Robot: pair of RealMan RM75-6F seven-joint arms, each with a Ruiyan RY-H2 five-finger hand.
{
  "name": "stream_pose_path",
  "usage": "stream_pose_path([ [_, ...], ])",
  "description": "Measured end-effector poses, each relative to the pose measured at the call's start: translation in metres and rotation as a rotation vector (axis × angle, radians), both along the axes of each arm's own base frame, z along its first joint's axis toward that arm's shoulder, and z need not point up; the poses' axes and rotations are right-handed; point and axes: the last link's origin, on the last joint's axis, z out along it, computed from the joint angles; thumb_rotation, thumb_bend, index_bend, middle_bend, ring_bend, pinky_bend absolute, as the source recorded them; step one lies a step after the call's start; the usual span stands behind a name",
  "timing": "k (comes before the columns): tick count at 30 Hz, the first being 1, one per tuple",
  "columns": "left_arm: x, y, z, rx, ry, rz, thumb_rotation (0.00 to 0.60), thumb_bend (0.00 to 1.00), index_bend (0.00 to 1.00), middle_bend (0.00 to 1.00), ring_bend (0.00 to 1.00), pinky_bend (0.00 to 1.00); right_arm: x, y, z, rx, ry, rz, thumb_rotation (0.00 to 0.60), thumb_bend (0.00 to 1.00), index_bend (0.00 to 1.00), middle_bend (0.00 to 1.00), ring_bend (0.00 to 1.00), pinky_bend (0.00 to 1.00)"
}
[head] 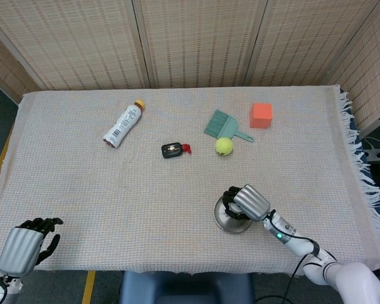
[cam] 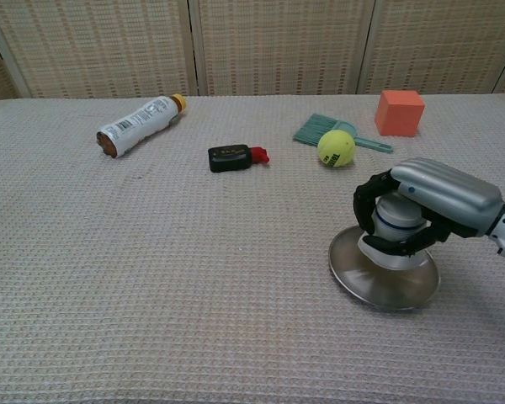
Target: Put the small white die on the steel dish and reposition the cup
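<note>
One cup [cam: 396,227], white with a blue band, sits over the steel dish [cam: 366,275], gripped by the right hand [cam: 421,210] near the table's front edge [head: 177,271]. Bare cloth lies wide to the left. Only the head view shows the left hand [head: 24,247] off the front-left corner, fingers curled, empty. I cannot see the die.

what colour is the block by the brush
Orange-red block; chest view shows it best.

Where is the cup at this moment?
The cup is held by the right hand over the steel dish, near the table's front right, in front of the tennis ball.
</note>
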Motion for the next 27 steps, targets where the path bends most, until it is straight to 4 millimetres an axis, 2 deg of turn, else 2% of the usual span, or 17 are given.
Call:
stream_pose_path([
  [5,0.000,0.000,0.001,0.004,-0.003,0.000,0.600,0.39,0.41,0.54,0.50,0.64,-0.002,-0.001,0.003,0.004,-0.031,-0.011,0.600,0.30,0.62,0.54,0.46,0.74],
  [11,0.000,0.000,0.001,0.005,-0.004,-0.001,0.600,0.39,0.41,0.54,0.50,0.64,-0.012,0.000,0.025,-0.152,0.025,0.033,0.600,0.30,0.62,0.54,0.46,0.74],
  [15,0.001,0.000,0.001,0.005,-0.001,-0.003,0.600,0.39,0.41,0.54,0.50,0.64,-0.039,0.005,0.053,-0.271,0.078,-0.012,0.600,0.30,0.62,0.54,0.46,0.74],
  [18,0.001,0.000,0.000,0.002,0.004,-0.002,0.600,0.39,0.41,0.54,0.50,0.64,-0.058,0.007,0.066,-0.295,0.114,-0.073,0.600,0.30,0.62,0.54,0.46,0.74],
  [24,0.001,0.001,-0.002,-0.003,0.012,0.001,0.600,0.39,0.41,0.54,0.50,0.64,-0.083,0.006,0.070,-0.262,0.137,-0.181,0.600,0.30,0.60,0.54,0.41,0.74],
  [27,0.000,0.000,-0.002,-0.002,0.012,0.002,0.600,0.39,0.41,0.54,0.50,0.64,-0.090,0.005,0.070,-0.237,0.119,-0.216,0.600,0.29,0.53,0.53,0.38,0.72],
])
